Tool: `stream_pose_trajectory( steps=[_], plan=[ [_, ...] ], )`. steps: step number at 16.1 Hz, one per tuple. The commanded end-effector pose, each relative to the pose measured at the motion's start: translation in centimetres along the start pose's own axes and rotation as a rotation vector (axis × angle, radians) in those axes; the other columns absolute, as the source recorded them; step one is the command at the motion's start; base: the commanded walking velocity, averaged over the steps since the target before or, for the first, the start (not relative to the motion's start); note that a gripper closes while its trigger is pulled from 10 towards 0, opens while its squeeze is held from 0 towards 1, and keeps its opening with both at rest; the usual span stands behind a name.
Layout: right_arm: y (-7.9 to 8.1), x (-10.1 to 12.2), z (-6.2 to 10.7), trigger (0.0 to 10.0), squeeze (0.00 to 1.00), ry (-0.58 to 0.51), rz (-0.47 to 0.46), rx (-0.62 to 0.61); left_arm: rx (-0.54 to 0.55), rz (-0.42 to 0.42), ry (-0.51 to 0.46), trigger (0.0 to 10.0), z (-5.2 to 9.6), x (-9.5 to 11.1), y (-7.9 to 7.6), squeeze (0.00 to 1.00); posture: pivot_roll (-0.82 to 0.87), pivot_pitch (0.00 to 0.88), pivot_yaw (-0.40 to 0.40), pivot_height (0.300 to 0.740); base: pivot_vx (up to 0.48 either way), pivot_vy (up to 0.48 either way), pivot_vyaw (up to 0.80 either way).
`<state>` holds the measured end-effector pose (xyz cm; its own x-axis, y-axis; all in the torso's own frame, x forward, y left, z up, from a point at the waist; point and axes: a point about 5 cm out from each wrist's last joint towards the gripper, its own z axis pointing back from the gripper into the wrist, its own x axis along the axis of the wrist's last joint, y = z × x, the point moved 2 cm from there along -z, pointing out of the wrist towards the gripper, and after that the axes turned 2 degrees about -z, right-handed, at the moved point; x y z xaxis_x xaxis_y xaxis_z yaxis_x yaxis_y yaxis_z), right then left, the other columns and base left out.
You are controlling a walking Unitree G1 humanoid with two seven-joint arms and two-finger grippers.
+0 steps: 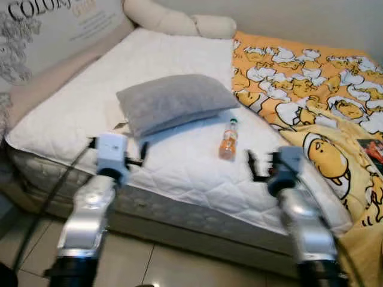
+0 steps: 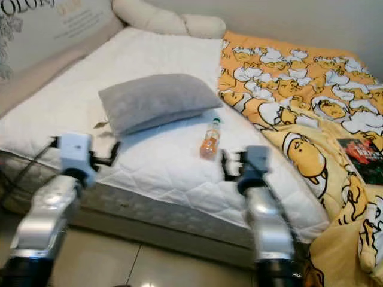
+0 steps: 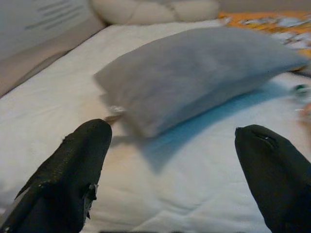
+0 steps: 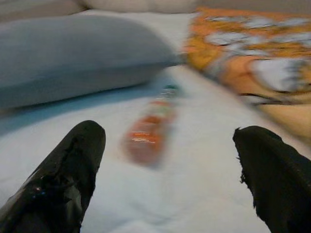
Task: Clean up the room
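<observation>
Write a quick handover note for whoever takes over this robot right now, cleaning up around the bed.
Left gripper: open, holding nothing, raised over the near edge of the mattress, facing the grey pillow.
Right gripper: open, holding nothing, just short of the bottle.
Bottle lies on the white mattress between the pillow and the orange blanket, touching neither.
Done: nothing picked up yet.
Left: probably grasp the bottle with the right gripper and take it off the bed, then tidy pillow and blanket.
</observation>
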<state>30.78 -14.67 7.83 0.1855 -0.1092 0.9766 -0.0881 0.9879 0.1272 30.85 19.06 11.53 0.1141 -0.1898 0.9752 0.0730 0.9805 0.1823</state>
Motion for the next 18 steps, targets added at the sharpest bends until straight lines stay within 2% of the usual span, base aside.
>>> stream_pose_trajectory(
  steps=[1, 18],
  plan=[
    [-0.94, 0.54, -0.04, 10.0, 0.00, -0.006, 0.010, -0.023, -0.024, -0.004, -0.016, 10.0, -0.28, 0.62, -0.66, 0.00, 0.10, 0.000, -0.044, 0.740, 0.277, 0.000, 0.00],
    [-1.02, 0.41, -0.29, 10.0, 0.00, 0.003, 0.008, -0.032, -0.028, -0.002, -0.007, 10.0, -0.25, 0.36, -0.17, 0.00, 0.10, 0.000, -0.034, 0.740, 0.283, 0.000, 0.00]
  ],
)
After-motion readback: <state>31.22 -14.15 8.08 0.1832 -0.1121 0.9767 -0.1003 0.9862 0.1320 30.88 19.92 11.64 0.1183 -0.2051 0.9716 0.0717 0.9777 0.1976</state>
